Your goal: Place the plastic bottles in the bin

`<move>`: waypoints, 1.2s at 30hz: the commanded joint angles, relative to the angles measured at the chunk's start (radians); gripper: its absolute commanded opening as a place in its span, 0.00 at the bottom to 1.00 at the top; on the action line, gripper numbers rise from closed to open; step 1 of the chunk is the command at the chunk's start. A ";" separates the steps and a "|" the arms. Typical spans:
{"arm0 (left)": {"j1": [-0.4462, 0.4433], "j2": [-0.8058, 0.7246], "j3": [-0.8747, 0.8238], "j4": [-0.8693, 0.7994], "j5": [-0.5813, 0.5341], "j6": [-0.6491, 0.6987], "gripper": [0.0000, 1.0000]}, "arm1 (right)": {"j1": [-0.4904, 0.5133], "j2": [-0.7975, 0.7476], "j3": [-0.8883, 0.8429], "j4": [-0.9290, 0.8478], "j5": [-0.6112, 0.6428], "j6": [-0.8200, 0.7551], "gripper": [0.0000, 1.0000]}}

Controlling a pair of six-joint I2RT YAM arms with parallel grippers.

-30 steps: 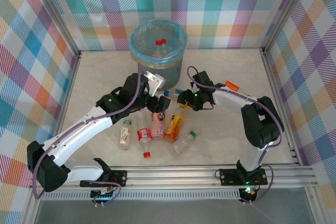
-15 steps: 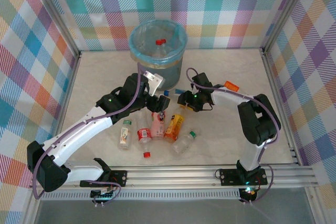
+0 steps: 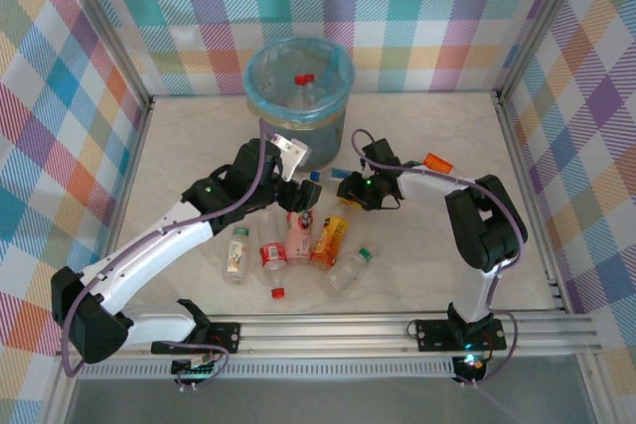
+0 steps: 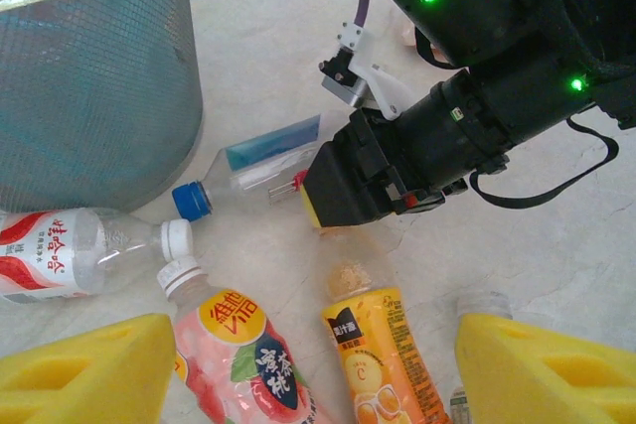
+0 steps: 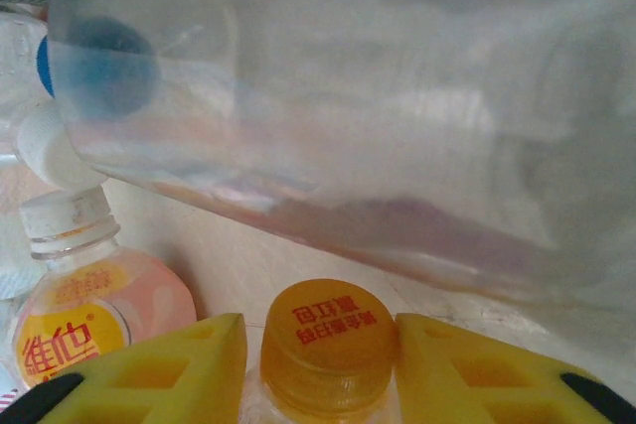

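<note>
Lying bottles [image 3: 298, 242], left arm [image 3: 174, 235] and right arm [image 3: 437, 183] crowd mid-table before the bin [image 3: 323, 136]; tabletop [image 3: 189, 146] bare at left side, far corners.

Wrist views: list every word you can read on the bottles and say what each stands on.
"維他": pink bottle, on the yellow patch of its label.
"C": orange bottle, on its label.
Red characters on the orange cap: upside down, not legible.
White characters on the red-labelled bottle: too blurred.
</note>
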 commanded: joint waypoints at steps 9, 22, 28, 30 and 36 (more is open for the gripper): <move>-0.007 0.004 -0.003 0.015 -0.012 -0.011 0.74 | 0.000 0.030 -0.007 0.025 0.008 0.001 0.44; -0.007 0.005 0.008 0.000 -0.009 -0.004 0.72 | 0.000 0.026 0.010 0.038 0.002 0.002 0.32; -0.008 0.000 0.035 -0.007 -0.018 0.006 0.72 | -0.001 -0.031 0.011 0.033 0.018 -0.002 0.27; -0.007 -0.002 0.047 -0.013 -0.018 0.006 0.72 | 0.000 -0.048 0.011 0.036 0.016 0.000 0.25; -0.008 -0.033 0.093 -0.015 -0.020 -0.002 0.72 | 0.011 -0.146 0.008 0.042 0.040 0.006 0.23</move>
